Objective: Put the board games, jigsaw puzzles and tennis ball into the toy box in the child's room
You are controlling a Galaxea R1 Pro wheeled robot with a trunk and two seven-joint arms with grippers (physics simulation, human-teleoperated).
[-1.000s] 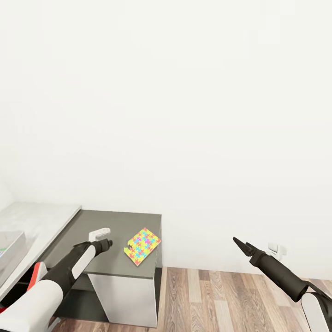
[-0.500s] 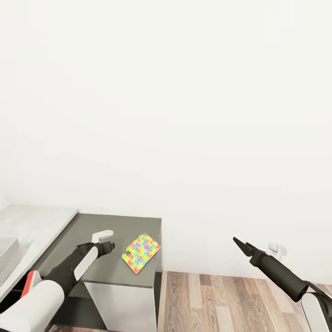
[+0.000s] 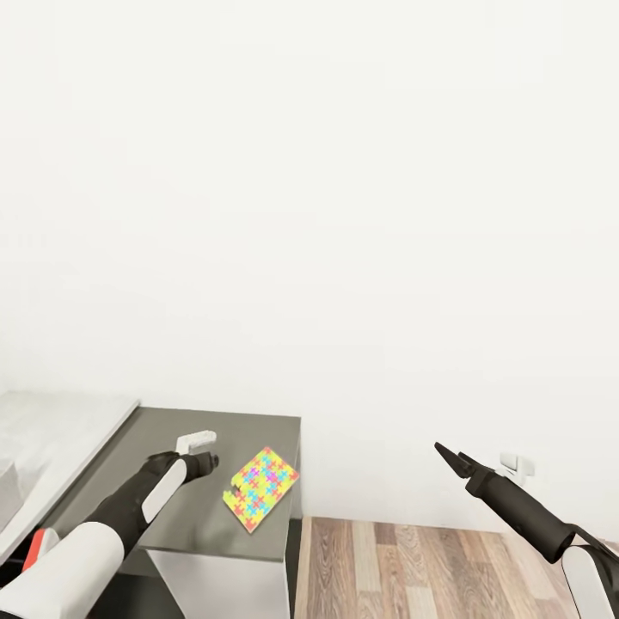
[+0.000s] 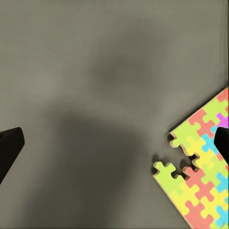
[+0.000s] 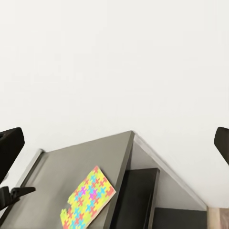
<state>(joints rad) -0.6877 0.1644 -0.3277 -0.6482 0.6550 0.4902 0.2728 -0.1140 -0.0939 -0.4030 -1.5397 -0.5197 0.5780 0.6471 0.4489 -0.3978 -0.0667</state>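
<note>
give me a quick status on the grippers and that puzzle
Left gripper open, empty, over the table beside the jigsaw puzzle. Right gripper open, empty, off the table. Puzzle flat near the edge, nothing on it.

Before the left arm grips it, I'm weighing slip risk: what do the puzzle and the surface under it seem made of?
The jigsaw puzzle looks like thin matte card or foam: its cut edge shows tan. The table top under it looks a smooth, dark grey, matte laminate, possibly painted wood.

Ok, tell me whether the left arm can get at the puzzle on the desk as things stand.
Probably yes. The left gripper hovers open above the dark desk beside the puzzle, whose corner lies by one fingertip in the left wrist view, with nothing between them.
</note>
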